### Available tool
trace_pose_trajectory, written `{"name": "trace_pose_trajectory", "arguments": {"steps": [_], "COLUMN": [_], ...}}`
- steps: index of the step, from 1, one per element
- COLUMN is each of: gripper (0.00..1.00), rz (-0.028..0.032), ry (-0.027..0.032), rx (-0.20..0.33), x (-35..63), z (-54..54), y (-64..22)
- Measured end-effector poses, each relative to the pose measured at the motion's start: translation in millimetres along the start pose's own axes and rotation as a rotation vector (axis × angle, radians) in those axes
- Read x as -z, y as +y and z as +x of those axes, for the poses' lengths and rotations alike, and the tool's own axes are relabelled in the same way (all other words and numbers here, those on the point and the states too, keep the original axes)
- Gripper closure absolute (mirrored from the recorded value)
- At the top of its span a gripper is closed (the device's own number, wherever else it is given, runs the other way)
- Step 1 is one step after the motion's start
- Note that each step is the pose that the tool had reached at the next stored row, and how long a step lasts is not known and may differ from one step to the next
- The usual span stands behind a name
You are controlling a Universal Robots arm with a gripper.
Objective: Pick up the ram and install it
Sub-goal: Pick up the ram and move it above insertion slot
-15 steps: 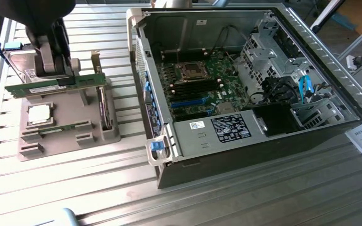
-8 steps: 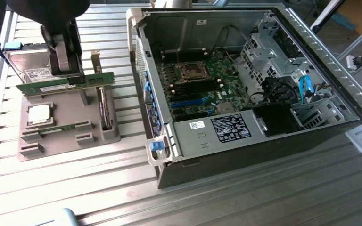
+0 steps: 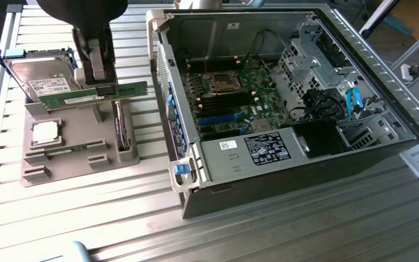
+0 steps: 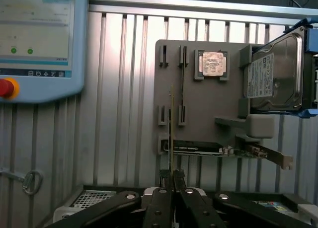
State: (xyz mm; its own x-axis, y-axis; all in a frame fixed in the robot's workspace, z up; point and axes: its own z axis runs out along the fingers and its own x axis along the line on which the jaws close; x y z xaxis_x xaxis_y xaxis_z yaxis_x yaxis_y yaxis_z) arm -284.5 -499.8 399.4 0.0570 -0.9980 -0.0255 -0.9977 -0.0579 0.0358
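The end effector pinches the ram mid-length, apparently lifted clear of the gray holder. The ram's long axis runs nearly level across the exterior view.

The ram in the grip of the tool, over the grey holder, beside the open computer case.
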Motion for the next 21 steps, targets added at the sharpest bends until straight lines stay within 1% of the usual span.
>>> {"name": "trace_pose_trajectory", "arguments": {"steps": [2,4,6,8,10,16,21], "gripper": [0.88,0.88,0.88,0.88,0.88,0.88,0.88], "rz": [0.0000,0.0000,0.0001,0.0001,0.0002,0.0003,0.0004], "ry": [-0.0004,-0.0015,-0.0023,-0.0039,-0.0050,-0.0068,-0.0089], "rx": [0.000,0.000,0.000,0.000,0.000,0.000,0.000], "x": [0.2,0.4,0.6,1.1,1.3,1.7,2.2], "z": [0.2,0.6,0.9,1.5,1.9,2.5,3.2], "y": [-3.3,-10.7,-15.5,-26.9,-33.5,-44.5,-56.7]}}
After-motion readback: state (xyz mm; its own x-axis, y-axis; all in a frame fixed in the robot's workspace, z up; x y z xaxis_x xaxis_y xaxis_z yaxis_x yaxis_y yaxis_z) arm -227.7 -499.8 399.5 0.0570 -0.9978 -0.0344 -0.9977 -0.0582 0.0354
